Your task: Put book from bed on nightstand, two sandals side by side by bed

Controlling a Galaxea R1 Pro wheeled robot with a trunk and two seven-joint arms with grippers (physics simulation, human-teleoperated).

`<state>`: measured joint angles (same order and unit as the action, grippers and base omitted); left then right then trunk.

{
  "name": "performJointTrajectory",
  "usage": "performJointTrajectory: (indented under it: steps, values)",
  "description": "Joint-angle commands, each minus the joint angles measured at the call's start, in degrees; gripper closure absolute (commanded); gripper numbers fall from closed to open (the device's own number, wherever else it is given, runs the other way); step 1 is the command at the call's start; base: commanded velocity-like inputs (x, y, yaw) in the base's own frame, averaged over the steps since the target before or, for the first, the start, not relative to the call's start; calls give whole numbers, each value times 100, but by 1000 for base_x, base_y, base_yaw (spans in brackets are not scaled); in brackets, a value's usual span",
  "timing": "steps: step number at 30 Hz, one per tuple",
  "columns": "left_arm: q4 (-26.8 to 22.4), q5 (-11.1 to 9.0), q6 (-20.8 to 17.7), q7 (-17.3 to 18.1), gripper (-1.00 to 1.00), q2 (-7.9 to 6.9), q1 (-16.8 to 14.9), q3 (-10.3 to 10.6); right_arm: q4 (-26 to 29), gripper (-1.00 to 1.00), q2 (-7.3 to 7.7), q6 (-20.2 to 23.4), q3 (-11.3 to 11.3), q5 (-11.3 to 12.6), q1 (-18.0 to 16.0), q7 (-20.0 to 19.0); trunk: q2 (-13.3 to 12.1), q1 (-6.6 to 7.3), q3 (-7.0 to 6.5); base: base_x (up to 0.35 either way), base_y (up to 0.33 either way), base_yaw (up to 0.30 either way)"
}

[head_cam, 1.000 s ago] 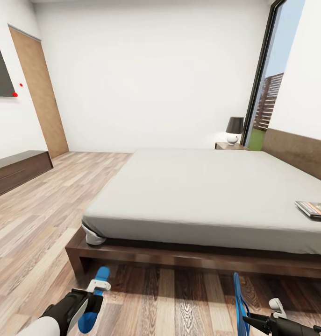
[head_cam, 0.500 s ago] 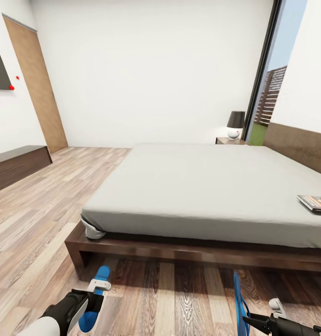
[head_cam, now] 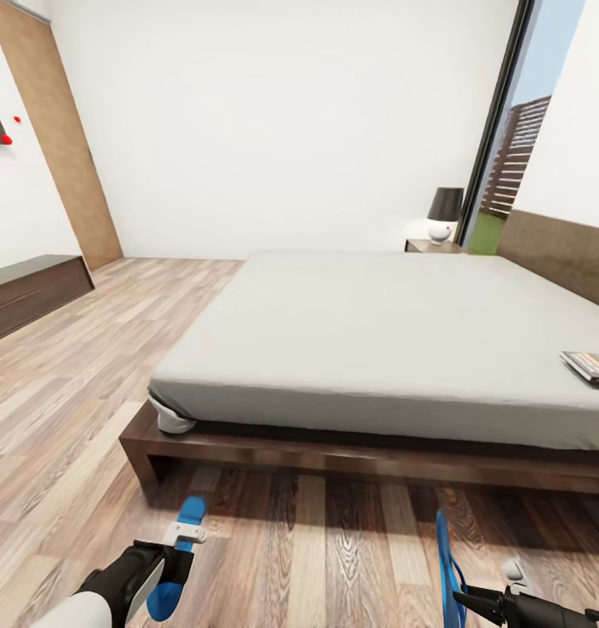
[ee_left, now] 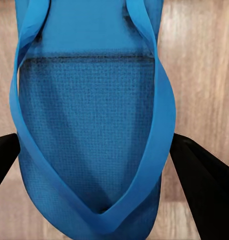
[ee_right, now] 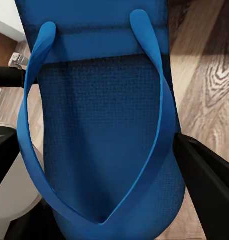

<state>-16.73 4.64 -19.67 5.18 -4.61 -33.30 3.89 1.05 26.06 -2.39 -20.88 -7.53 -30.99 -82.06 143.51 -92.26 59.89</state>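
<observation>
In the head view the bed [head_cam: 377, 340] with its off-white mattress fills the middle. The book [head_cam: 591, 365] lies on the mattress at its right edge. One nightstand [head_cam: 433, 246] stands beyond the bed's far side. Low at the left, my left gripper [head_cam: 170, 563] is shut on a blue sandal [head_cam: 191, 515] held above the floor. At the bottom right my right gripper [head_cam: 466, 600] is shut on the other blue sandal [head_cam: 444, 549]. In each wrist view a sandal [ee_left: 89, 125] [ee_right: 99, 125] sits between black fingers [ee_left: 204, 185] [ee_right: 209, 190].
A black-shaded lamp [head_cam: 445, 212] stands on the nightstand. A wooden door [head_cam: 64, 148] and a low dark cabinet [head_cam: 29, 292] line the left wall. A tall window [head_cam: 513, 148] is at the right. The wood-plank floor [head_cam: 334, 549] runs along the bed's near side.
The whole head view has shifted, so the camera has moved; the door and cabinet sit further left and the book further right. Both grippers keep their sandals in the same pose.
</observation>
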Motion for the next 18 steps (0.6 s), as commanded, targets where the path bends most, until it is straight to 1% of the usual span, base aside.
performJointTrajectory:
  steps: [1, 18]
  values:
    - [-14, 50, -28, 28, 100, -5, -1, 33, 0, 100, 2, -25, -57, -57, -3, -11, 4, -1, 28, 0, 0, 0]
    - [-6, 46, -20, 36, 100, -4, -1, 33, 1, 100, 2, -25, -57, -58, -3, -11, 27, -45, 405, 0, 0, 0]
